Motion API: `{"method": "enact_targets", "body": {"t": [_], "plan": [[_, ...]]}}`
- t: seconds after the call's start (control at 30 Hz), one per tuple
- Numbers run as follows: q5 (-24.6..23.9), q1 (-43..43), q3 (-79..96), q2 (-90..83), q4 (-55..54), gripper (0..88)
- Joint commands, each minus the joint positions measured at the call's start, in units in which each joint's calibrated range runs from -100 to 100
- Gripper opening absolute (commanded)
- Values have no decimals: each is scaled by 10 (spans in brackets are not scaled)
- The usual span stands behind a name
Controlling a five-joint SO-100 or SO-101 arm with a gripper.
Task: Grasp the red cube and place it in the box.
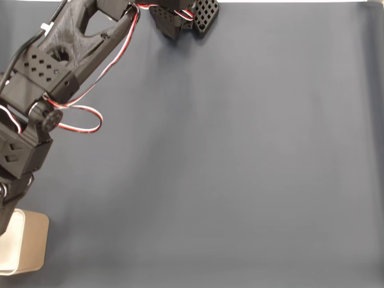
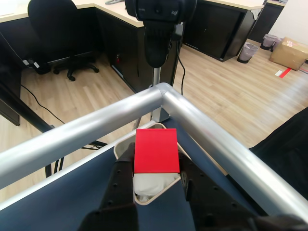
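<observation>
Placing step: fingers (image 2: 156, 180) gripping red cube (image 2: 156, 150), hovering directly above box (image 2: 126, 144) at surface corner. Next, judging: lowering slightly, opening fingers, cube dropping inside.

Legible text: "logi" on the webcam.

There is one red cube (image 2: 156, 150) and one box (image 1: 24, 249). The wrist view adds one webcam (image 2: 160, 24), one office chair (image 2: 57, 29), some bins (image 2: 249, 50) and one carton (image 2: 288, 53).
</observation>
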Motion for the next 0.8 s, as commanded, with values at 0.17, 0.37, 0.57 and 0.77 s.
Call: {"method": "enact_targets", "body": {"t": [0.17, 0.37, 0.57, 0.77], "plan": [[6, -9, -34, -5, -20, 0], [5, -10, -34, -4, -20, 1], [0, -11, -36, -4, -29, 247], [-3, -13, -38, -4, -29, 411]]}}
